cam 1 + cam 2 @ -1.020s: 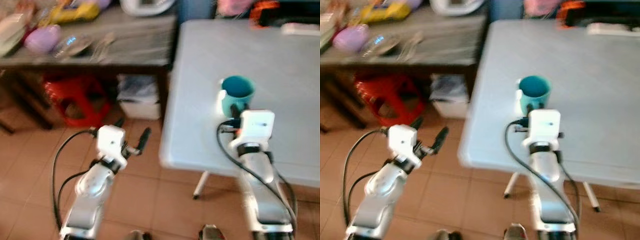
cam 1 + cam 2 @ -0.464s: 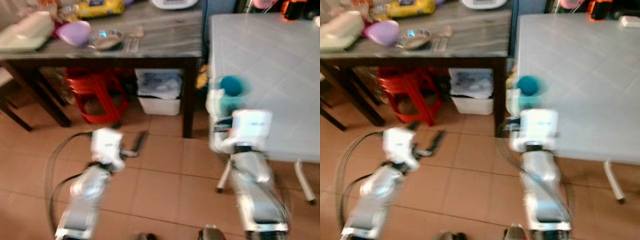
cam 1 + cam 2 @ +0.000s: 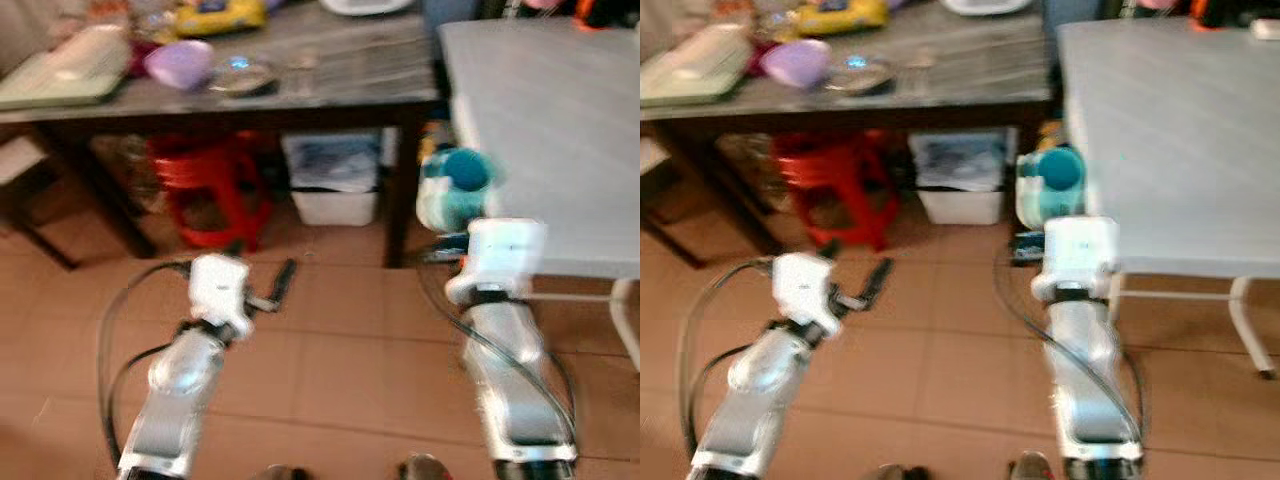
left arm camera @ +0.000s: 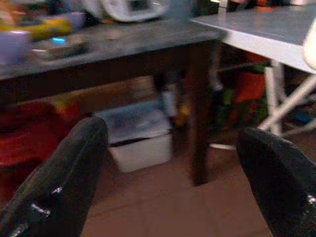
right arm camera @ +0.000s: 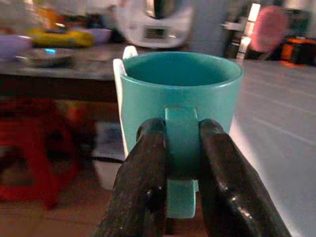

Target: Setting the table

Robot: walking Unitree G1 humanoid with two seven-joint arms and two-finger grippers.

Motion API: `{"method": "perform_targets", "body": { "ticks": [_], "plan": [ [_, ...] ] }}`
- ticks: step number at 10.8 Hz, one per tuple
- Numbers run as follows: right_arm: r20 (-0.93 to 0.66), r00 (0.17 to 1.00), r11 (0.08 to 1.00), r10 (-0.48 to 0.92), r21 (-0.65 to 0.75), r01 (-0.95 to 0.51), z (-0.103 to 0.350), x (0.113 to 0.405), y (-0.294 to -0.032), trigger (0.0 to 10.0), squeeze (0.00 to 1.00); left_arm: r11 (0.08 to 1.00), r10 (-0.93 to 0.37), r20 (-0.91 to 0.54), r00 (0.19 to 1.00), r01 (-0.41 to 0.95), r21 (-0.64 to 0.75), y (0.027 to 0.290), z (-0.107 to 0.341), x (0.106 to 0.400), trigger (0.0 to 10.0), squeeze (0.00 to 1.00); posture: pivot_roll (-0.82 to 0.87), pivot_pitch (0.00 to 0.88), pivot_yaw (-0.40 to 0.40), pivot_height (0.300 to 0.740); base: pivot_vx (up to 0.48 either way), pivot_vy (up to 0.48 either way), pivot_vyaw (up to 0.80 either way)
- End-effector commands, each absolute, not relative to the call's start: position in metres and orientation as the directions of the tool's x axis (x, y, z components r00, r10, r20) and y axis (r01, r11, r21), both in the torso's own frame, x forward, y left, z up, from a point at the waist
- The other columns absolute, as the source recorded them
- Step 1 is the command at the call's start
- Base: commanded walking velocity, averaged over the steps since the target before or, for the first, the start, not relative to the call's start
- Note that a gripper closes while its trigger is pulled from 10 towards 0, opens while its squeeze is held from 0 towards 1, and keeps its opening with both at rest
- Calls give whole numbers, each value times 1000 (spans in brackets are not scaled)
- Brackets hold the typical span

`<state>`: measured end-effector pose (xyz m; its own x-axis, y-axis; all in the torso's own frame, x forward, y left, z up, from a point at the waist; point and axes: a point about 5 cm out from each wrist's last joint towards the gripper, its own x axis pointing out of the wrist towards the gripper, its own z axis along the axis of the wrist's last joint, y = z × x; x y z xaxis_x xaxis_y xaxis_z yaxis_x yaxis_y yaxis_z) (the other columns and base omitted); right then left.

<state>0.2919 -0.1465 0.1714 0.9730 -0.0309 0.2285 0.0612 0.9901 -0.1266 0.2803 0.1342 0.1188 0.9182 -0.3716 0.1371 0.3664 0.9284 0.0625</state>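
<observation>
Nearest, down over the tiled floor: left gripper idle and empty, black fingers spread wide. Beside it, right gripper clamped on the handle of a teal mug, carried upright in the air just off the near corner of the white table, not yet set down. Probably ceramic, so rigid, moderately heavy for a two-finger pinch, glossy and liable to slip or swing about the handle; likely breakable if dropped on tile. Best held right where it is held, across the handle, kept level, lowered gently onto the tabletop. Something white sits against the mug's side; hard to say what. Farther off, a dark side table bearing a purple bowl, a metal dish and a yellow packet, with a red stool and a white bin underneath. From the right wrist, a close, sharp look at the grip on the handle and into the empty mug; from the head, blurred, only the mug's place relative to the table edge.
</observation>
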Motion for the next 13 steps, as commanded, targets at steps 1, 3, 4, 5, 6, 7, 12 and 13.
{"method": "perform_targets", "body": {
  "ticks": [1,3,4,5,6,7,12,13],
  "plan": [
    [237,971,988,-44,-132,77,173,292,-152,10000,0,926,-378,131,916,373,59,131,117,279,10000,0,-140,145,124,740,0,420,0],
    [237,970,988,-47,-133,80,172,293,-152,10000,0,927,-375,132,918,371,57,130,117,280,10000,0,-140,143,127,740,0,446,0],
    [237,970,988,-49,-134,82,172,293,-152,10000,0,926,-378,129,917,373,59,130,117,280,10000,0,-139,143,127,740,0,405,0],
    [238,970,988,-49,-133,83,172,292,-152,10000,0,927,-375,126,918,371,58,130,116,280,10000,0,-140,141,129,740,0,480,0],
    [237,970,988,-50,-133,84,171,293,-152,10000,0,926,-377,128,917,372,61,130,116,280,10000,0,-139,142,128,740,0,480,0],
    [237,970,988,-51,-132,84,171,293,-152,10000,0,928,-373,130,918,368,63,129,117,280,10000,0,-139,142,128,740,0,0,0],
    [238,970,987,-46,-136,80,170,293,-152,10000,0,907,-419,185,889,420,37,123,125,279,10000,0,-140,137,126,740,58,0,0],
    [239,970,987,-46,-138,81,171,293,-152,10000,0,904,-425,187,886,427,34,123,124,279,10000,0,-140,137,126,740,300,0,0]
  ]
}}
